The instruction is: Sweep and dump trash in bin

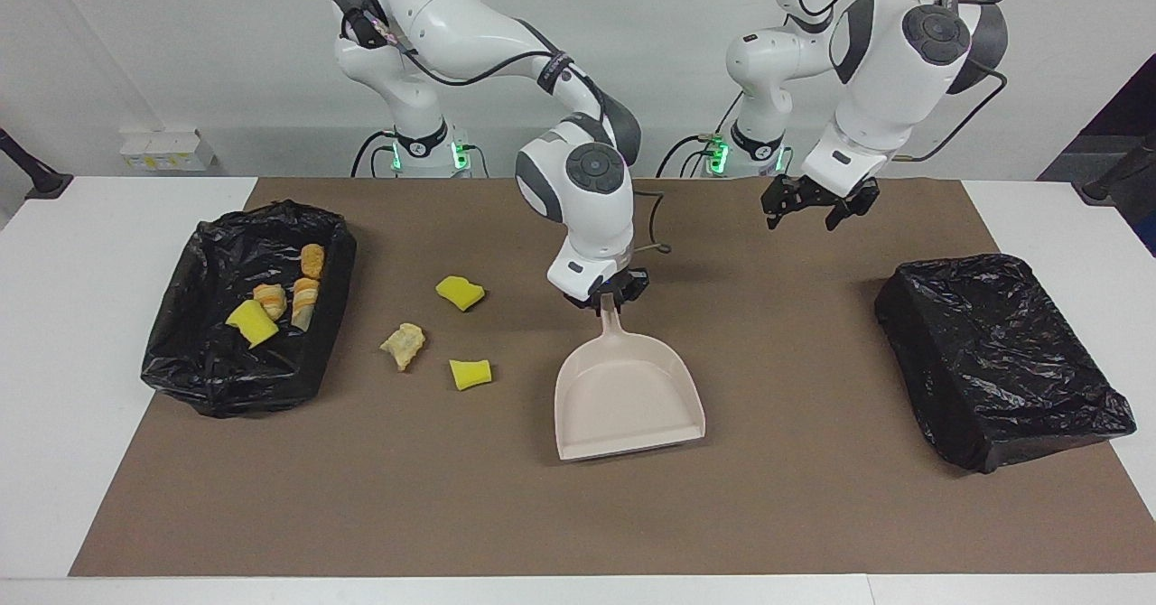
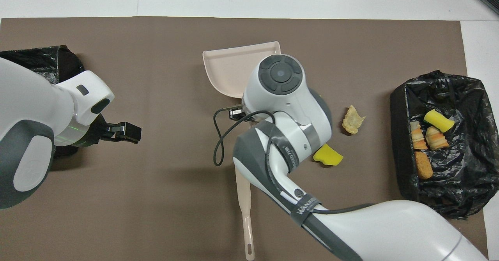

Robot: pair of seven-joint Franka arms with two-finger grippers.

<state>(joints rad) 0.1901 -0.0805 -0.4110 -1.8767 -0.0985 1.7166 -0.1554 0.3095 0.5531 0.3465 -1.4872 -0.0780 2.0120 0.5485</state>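
The right gripper (image 1: 606,297) is clamped on the handle of the beige dustpan (image 1: 628,400), which is held just above the brown mat (image 1: 578,515) near the table's middle, its open mouth pointing away from the robots. In the overhead view the right arm's wrist covers the handle and much of the pan, so only the pan's wide end (image 2: 234,68) shows there. The same arm hides only the tip of the brush (image 2: 245,218) there, but in the facing view the brush cannot be seen at all.

The left gripper (image 1: 820,208) hangs released, fingers apart, over the mat toward the left arm's end, holding nothing.

Four scraps sit in the bag-lined bin (image 1: 181,370) at the right arm's end: one yellow sponge chunk (image 1: 252,323) and three pastry bits (image 1: 304,302). Three scraps lie on the mat between bin and dustpan: two yellow sponge chunks (image 1: 461,292) (image 1: 470,374) and one tan pastry bit (image 1: 403,345). Overhead, one of these chunks is hidden under the arm.

A second black-bagged bin (image 1: 998,361) stands at the left arm's end, partly covered by the left arm from above.
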